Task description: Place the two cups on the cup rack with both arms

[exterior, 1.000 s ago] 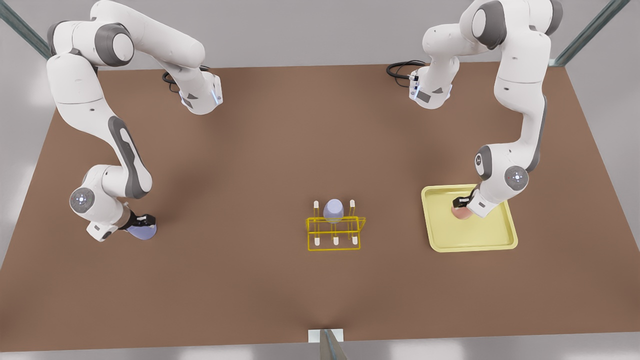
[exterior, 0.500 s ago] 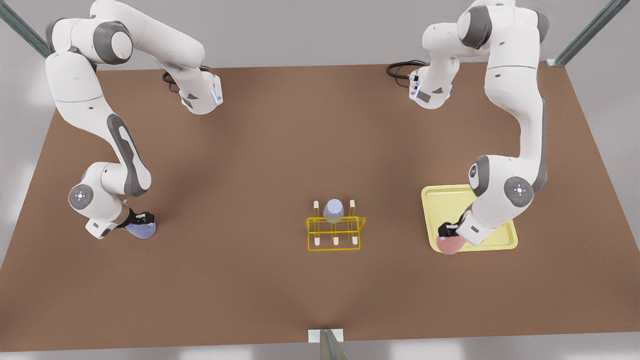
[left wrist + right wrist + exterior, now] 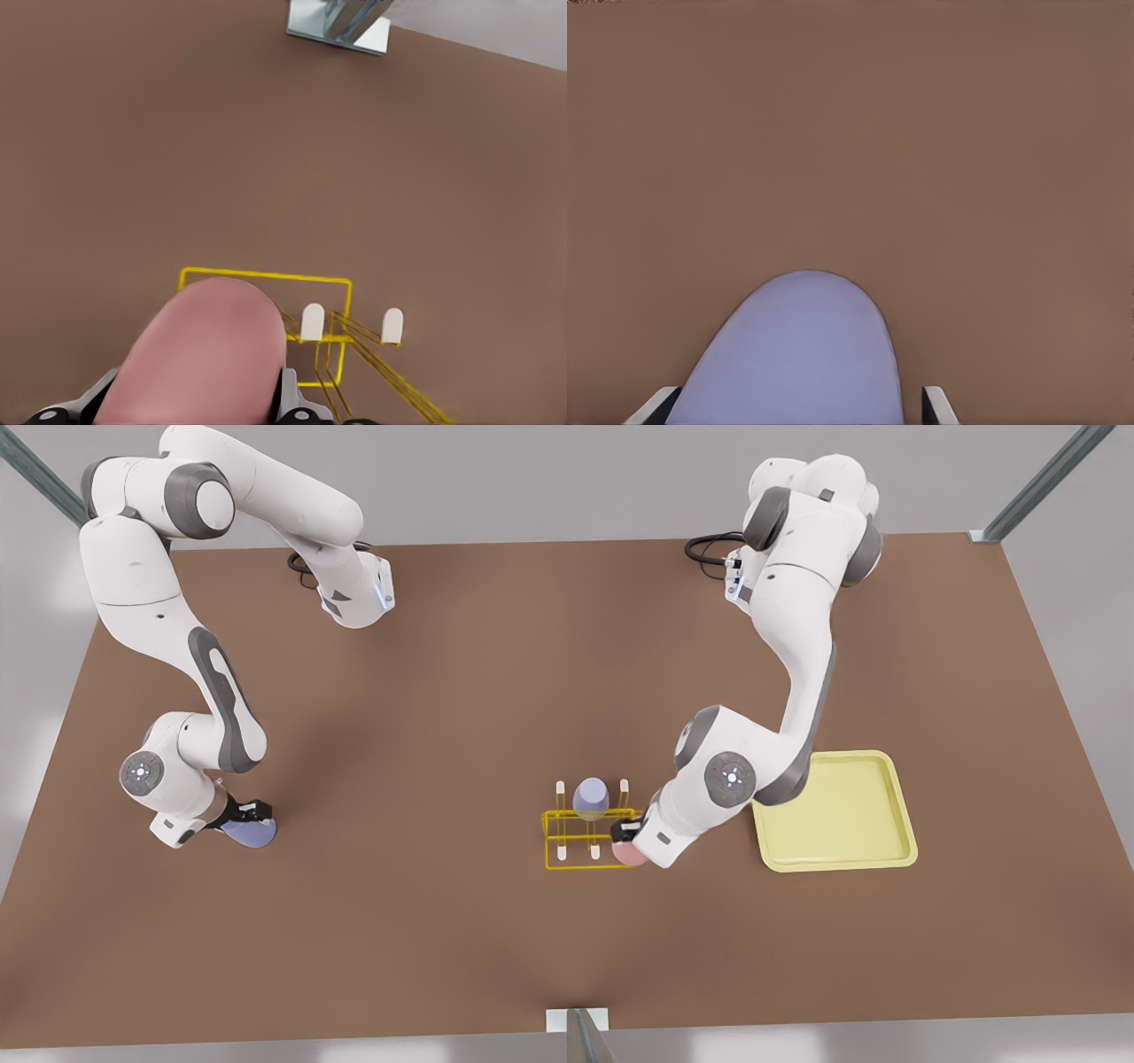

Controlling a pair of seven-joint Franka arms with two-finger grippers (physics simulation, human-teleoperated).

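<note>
We are at the placing step for the pink cup: our left gripper, on the front view's right arm, grasps it between its fingers at the right near corner of the cup rack. In the left wrist view the pink cup sits just beside two white-tipped pegs. Next, we judge, the cup must line up over a free peg and go down onto it before the fingers let go; a tilt could catch the wire frame.

Our right gripper waits far to the left, clenched on the lavender cup, low over the table.

The rack already carries another lavender cup on its far middle peg. The yellow tray, right of the rack, has nothing in it.
</note>
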